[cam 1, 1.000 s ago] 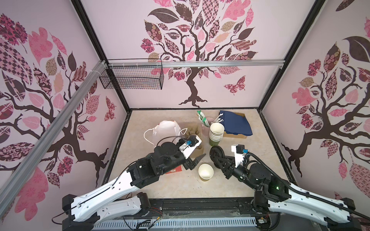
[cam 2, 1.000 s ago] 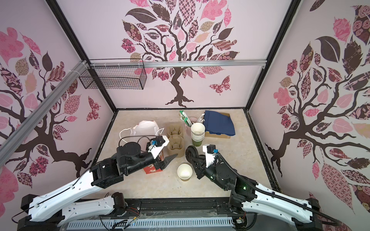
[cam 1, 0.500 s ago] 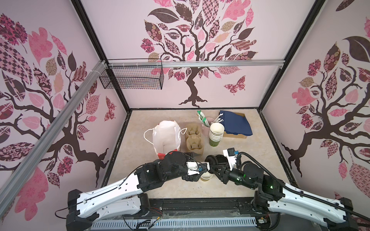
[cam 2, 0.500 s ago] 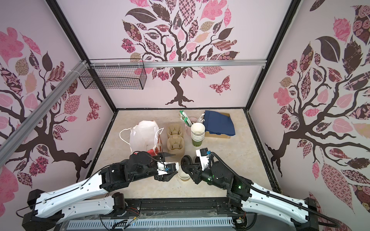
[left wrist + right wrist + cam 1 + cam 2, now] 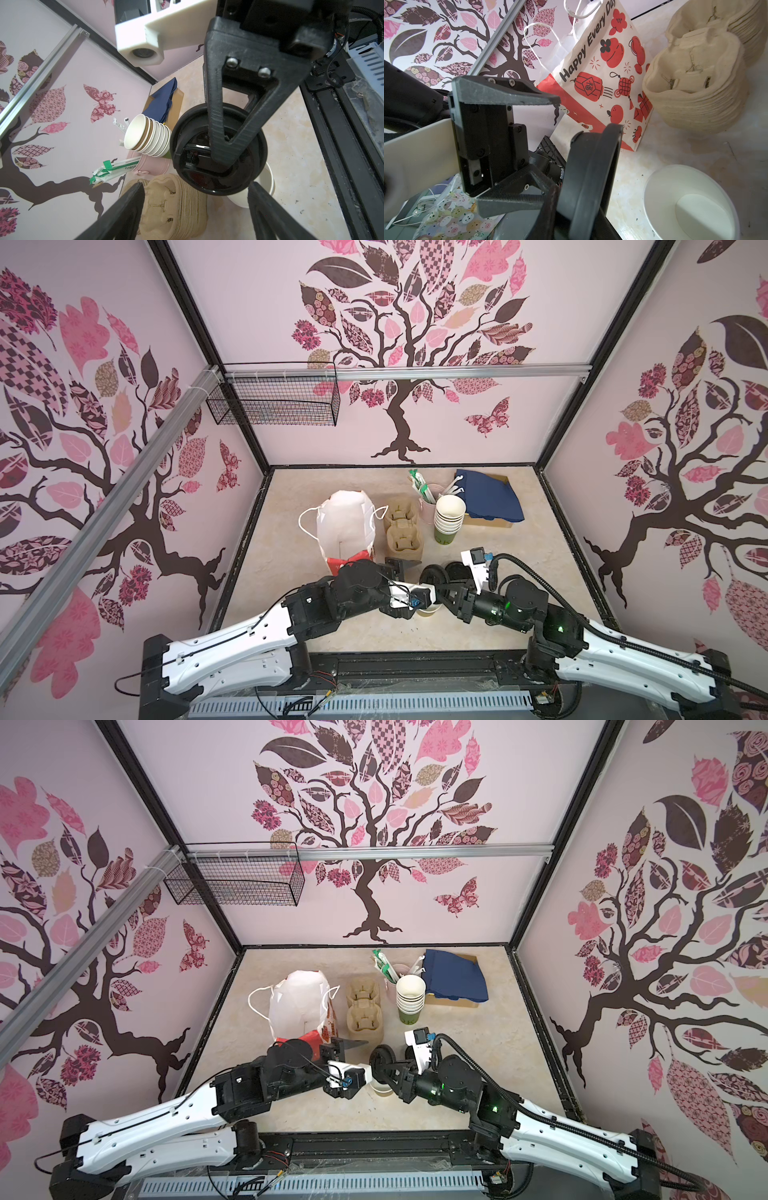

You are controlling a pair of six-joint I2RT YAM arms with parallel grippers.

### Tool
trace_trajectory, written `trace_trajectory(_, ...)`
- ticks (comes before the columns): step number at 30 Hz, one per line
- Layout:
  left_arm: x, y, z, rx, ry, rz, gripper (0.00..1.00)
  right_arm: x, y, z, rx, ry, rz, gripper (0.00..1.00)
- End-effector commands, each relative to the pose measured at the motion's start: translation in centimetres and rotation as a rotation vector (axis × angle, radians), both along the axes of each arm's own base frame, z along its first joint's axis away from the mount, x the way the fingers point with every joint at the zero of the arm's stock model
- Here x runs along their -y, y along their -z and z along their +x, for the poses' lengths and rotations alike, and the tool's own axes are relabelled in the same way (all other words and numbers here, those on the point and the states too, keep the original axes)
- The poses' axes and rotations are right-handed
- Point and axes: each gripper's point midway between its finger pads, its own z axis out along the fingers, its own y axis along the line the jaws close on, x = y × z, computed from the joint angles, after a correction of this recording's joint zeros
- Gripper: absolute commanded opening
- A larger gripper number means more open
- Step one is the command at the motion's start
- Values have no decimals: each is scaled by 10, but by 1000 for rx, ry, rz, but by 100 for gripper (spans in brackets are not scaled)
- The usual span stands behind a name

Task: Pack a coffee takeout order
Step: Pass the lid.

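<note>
A small lidless paper cup [image 5: 691,207] stands near the table's front edge, mostly hidden under the arms in both top views [image 5: 430,610]. My right gripper [image 5: 571,214] is shut on the round black lid [image 5: 591,176], which it holds on edge just above and beside the cup [image 5: 381,1058]. My left gripper [image 5: 195,185] is open and faces the lid from the other side, holding nothing. The tan pulp carrier stack [image 5: 403,531] sits behind them. The navy napkin [image 5: 490,497] lies on a cardboard box at the back right.
A white paper bag with red print [image 5: 345,522] stands left of the carrier stack. A tall stack of lidless cups [image 5: 449,518] and a pink cup of wrapped straws [image 5: 428,497] stand behind. A wire basket [image 5: 274,402] hangs on the back wall.
My left arm came down at the front centre, beside the cup. The right gripper carried the lid left to meet it. Both now cover the cup from above.
</note>
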Motion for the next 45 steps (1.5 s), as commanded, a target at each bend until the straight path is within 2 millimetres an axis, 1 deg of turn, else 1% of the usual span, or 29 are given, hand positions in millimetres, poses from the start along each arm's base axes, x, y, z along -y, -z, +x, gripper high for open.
trace_trajectory(1,-4,6,-8,2,39,9,83,-4,-13,-4,3,-30,60,0)
trace_trajectory(6,-1,10,-20,-43,108,41,81,-11,-20,-13,12,-96,82,0)
trace_trajectory(10,2,13,-26,-61,146,53,83,-13,-21,-15,13,-114,86,0)
trace_trajectory(17,4,9,-16,-10,110,40,83,-18,-22,-21,7,-156,92,0)
trace_trajectory(20,5,9,-15,-4,108,45,83,-20,-22,-22,6,-164,91,0)
trace_trajectory(26,6,18,-12,-4,107,94,81,-22,-23,-23,9,-177,95,0)
trace_trajectory(35,8,12,-7,21,85,80,81,-25,-28,-25,10,-195,108,0)
trace_trajectory(41,8,13,-6,27,81,86,78,-26,-28,-26,8,-203,109,0)
trace_trajectory(45,8,13,-5,34,78,91,75,-27,-27,-26,8,-203,105,0)
